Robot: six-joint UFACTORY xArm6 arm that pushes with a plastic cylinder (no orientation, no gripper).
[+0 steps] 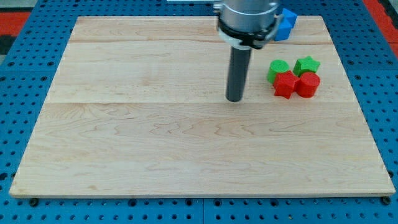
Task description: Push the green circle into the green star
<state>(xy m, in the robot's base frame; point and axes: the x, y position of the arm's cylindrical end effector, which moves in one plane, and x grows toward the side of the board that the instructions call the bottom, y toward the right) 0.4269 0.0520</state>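
The green circle (277, 68) sits on the wooden board at the view's upper right. The green star (306, 65) lies just to its right, a small gap apart. A red star-like block (285, 84) touches the green circle from below. A red round block (308, 84) sits below the green star. My tip (234, 98) rests on the board to the left of this cluster, about a block and a half from the green circle and slightly lower in the view.
A blue block (285, 25) lies at the board's top edge, partly hidden behind the arm's mount (247, 18). The wooden board (155, 137) lies on a blue perforated table (18, 74).
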